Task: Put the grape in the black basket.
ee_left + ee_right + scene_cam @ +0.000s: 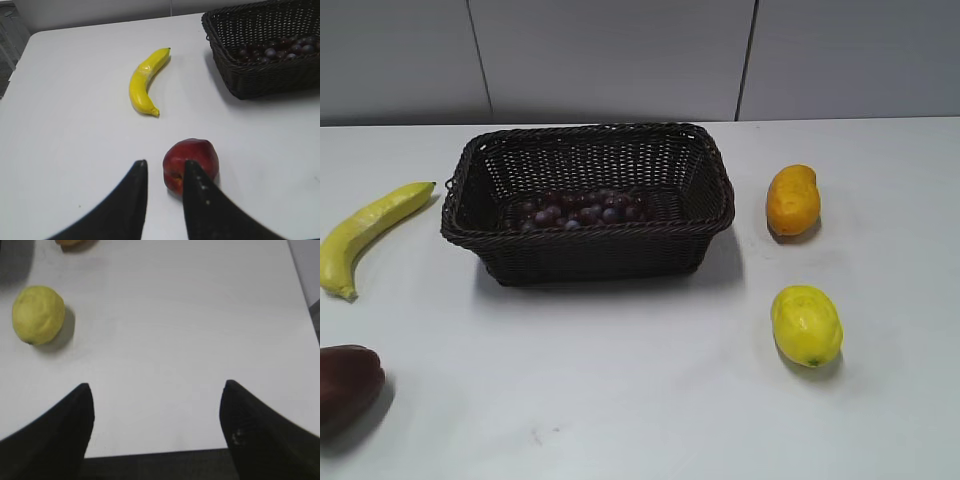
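The grape, a long bunch of small dark red-purple grapes, lies inside the black basket at the back middle of the table. Both show in the left wrist view too, the grape in the basket at the top right. My left gripper is open and empty, hanging above the table near a dark red fruit. My right gripper is wide open and empty over bare table at the front edge. Neither gripper shows in the exterior view.
A banana lies left of the basket. A smooth dark maroon fruit sits at the front left, close to my left gripper's right finger. An orange-yellow fruit and a lemon lie right of the basket.
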